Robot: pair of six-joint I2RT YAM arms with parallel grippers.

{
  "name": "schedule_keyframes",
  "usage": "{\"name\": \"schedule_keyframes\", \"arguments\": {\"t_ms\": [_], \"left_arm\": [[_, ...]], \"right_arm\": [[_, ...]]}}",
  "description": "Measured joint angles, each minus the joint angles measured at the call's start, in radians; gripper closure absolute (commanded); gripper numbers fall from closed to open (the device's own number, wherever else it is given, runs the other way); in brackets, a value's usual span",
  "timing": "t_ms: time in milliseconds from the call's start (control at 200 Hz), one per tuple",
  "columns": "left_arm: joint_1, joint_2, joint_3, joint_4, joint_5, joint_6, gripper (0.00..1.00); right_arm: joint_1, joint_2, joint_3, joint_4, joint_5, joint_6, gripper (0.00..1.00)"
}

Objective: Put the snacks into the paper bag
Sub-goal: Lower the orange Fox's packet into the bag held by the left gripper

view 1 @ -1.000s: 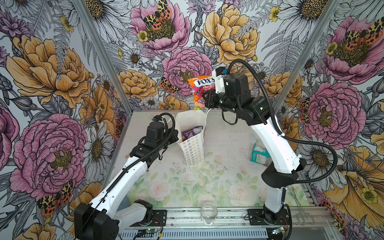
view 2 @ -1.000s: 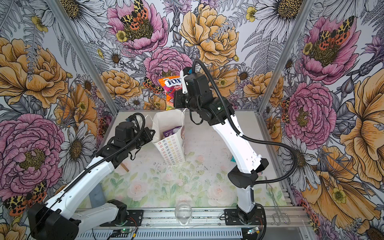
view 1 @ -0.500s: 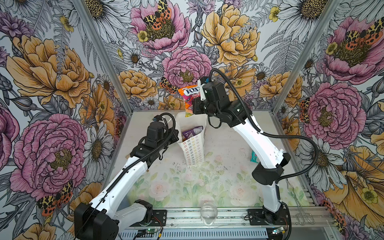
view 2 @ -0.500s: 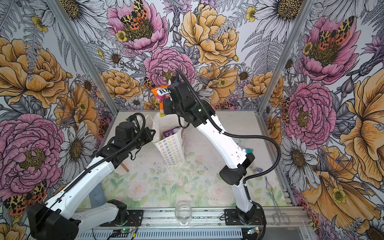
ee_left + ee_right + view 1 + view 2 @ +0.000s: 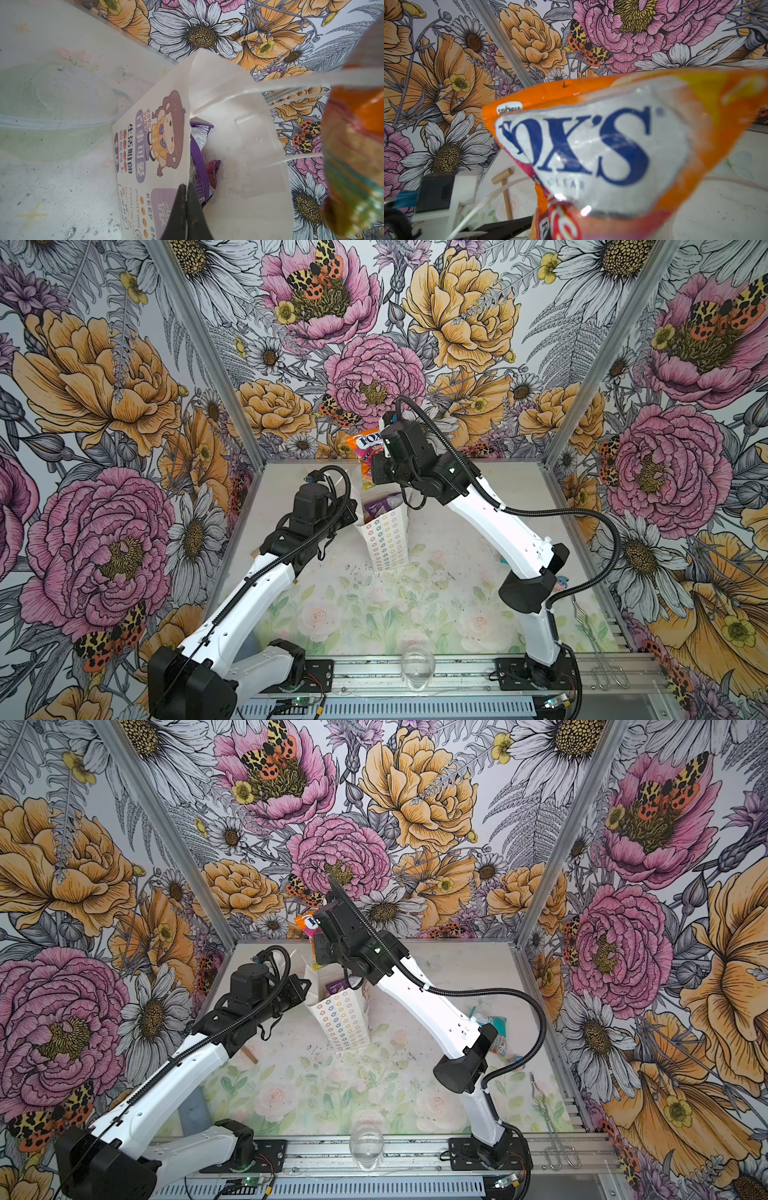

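Clamping FOX'S packet (image 5: 365,456) in right gripper (image 5: 375,469) above paper bag (image 5: 386,539) | left gripper (image 5: 186,193) pinches rim

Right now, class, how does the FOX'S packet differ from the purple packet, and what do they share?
The FOX'S packet is orange with a white label; the purple packet is purple. The FOX'S packet hangs above the paper bag, clamped by the right gripper; the purple packet lies inside it, ungripped. Both are crinkly snack packets.
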Motion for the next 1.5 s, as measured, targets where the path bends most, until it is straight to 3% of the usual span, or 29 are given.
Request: {"name": "schedule_keyframes", "arguments": {"t_ms": [896, 1496], "left_arm": [[-0.001, -0.005, -0.005, 0.001, 0.0, 0.0, 1.0], [-0.014, -0.005, -0.014, 0.022, -0.004, -0.026, 1.0]], "right_arm": [[0.013, -0.009, -0.206, -0.001, 0.03, 0.088, 1.0], [0.049, -0.117, -0.313, -0.004, 0.021, 0.139, 1.0]]}}
